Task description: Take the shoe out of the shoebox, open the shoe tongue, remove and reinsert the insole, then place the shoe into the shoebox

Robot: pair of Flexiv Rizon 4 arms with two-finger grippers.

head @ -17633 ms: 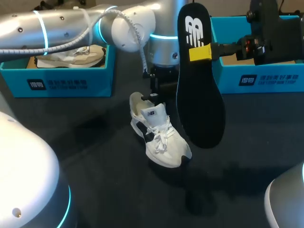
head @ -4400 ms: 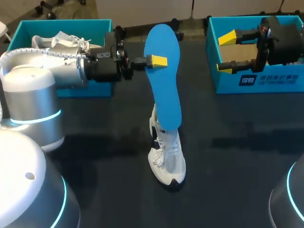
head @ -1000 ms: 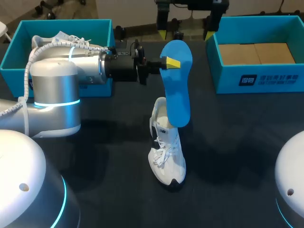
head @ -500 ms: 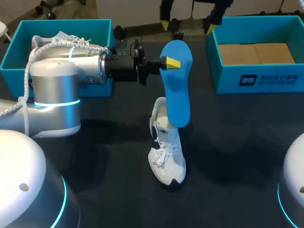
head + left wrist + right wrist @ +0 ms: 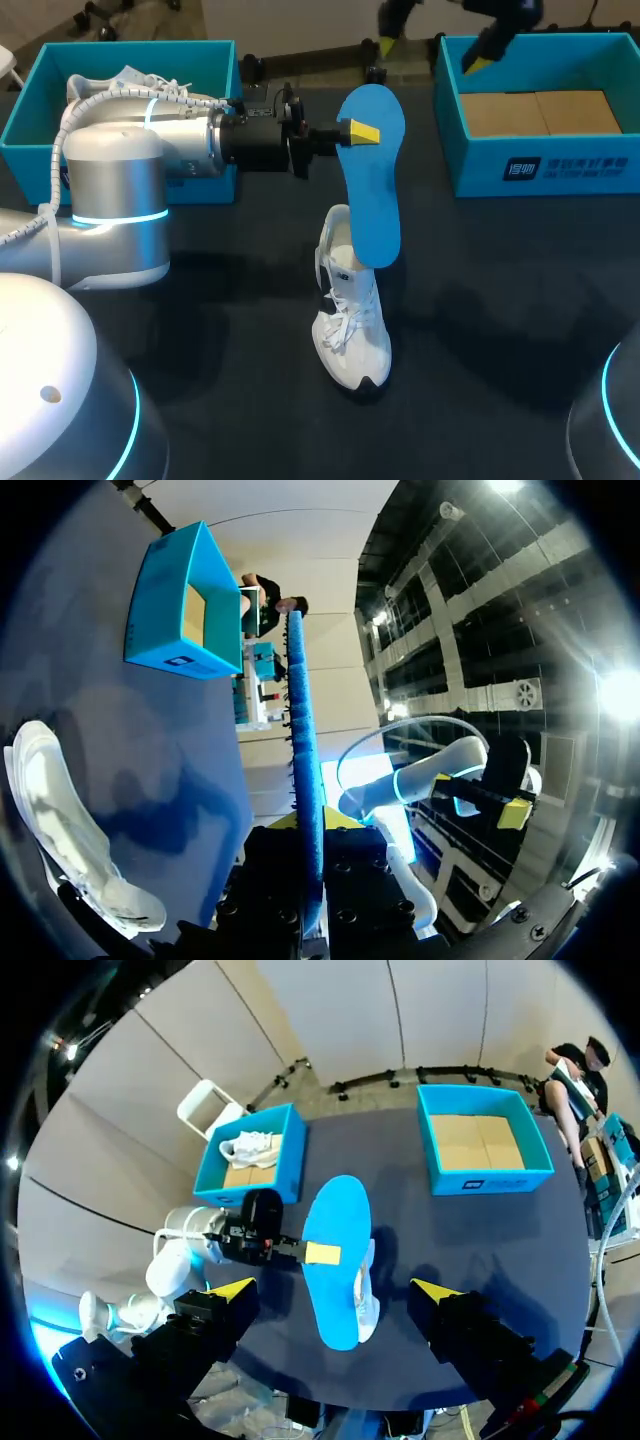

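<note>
Item: insole (image 5: pixel 370 170), blue, thin. I am judging it light and bendy, best pinched flat near one end. My left gripper (image 5: pixel 362 131) is pinching its upper end, and the lower end is hanging in the air, clear of the white shoe (image 5: pixel 352 325) mid-table. My right gripper (image 5: pixel 333 1290) is hanging spread, high above.

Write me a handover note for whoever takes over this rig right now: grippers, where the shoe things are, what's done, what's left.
Left gripper: shut on the blue foam insole, held upright in the air, clear of the shoe.
Right gripper: open, empty, high above the table.
White lace-up shoe: on the dark table, between the boxes.
Turquoise shoebox on the right: empty.
Turquoise shoebox on the left: holds another white shoe.
Done: shoe out, insole out.
Left: reinsert insole, put shoe into the shoebox.
</note>
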